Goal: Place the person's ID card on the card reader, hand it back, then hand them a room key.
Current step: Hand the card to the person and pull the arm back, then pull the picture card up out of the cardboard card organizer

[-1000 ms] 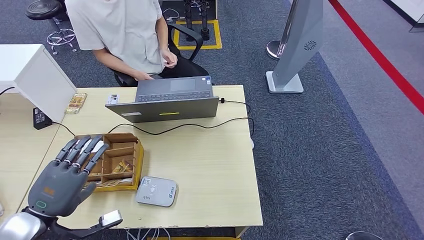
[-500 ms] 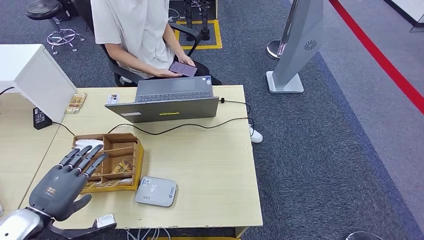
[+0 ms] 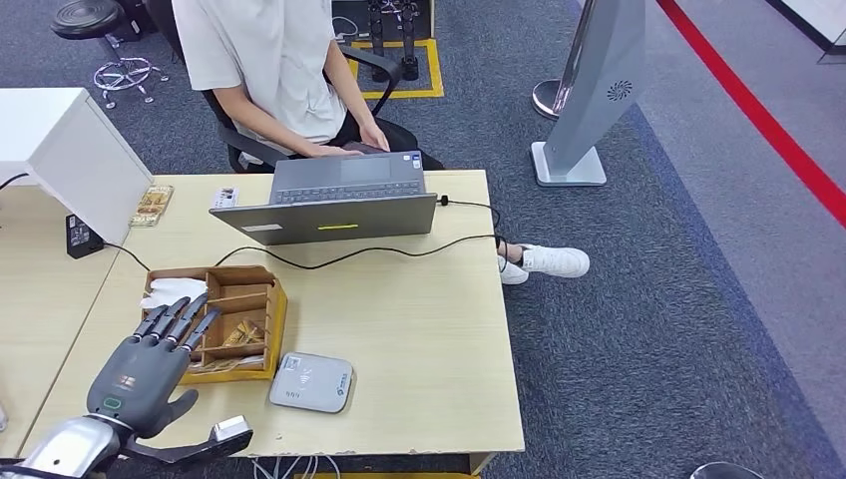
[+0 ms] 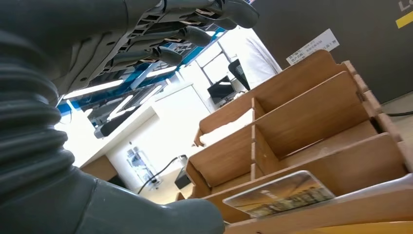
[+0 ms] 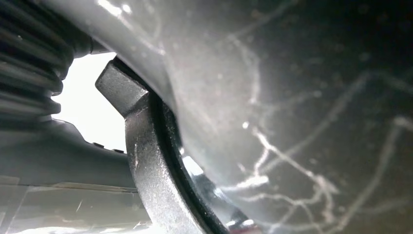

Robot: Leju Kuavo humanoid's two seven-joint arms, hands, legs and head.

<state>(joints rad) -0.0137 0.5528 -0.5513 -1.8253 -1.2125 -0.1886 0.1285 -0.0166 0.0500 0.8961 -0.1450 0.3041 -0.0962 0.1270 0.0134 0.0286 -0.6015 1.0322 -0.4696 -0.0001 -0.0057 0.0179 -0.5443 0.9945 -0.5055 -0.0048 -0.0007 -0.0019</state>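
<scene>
Left hand (image 3: 140, 374) hung at lower left of head view, fingers (image 3: 185, 314) spread and nearly straight, held nothing. Fingertips over the near-left edge of wooden organiser box (image 3: 277, 299); contact with it not readable. Right hand (image 5: 29, 73): just blurred grey close-up in right wrist view, open or closed impossible to tell.

Card reader (image 3: 311, 382) lay flat at lower centre, just right of the box, nothing on it. Patterned card (image 4: 280, 192) lay flat in the nearest compartment of the box, probably a room key. ID card not identified anywhere. Person (image 3: 269, 70) sat at upper centre behind laptop (image 3: 339, 205), hands at its far edge, nothing offered across the table. Small gold-patterned item (image 3: 152, 205) at upper left of table, too small to name.

Risks, judged:
- Reached for a room key first: steps out of order, reader unused.
- Flat card against low divider: fingers likely to slip or drag out two cards.
- Pushed the light box sideways into the reader, or off the near table edge.
- No ID card presented: closed on air at handover, or card dropped between hands.
- Snagged black cable (image 3: 399, 249) at mid-table on a forward reach and tugged the laptop.
</scene>
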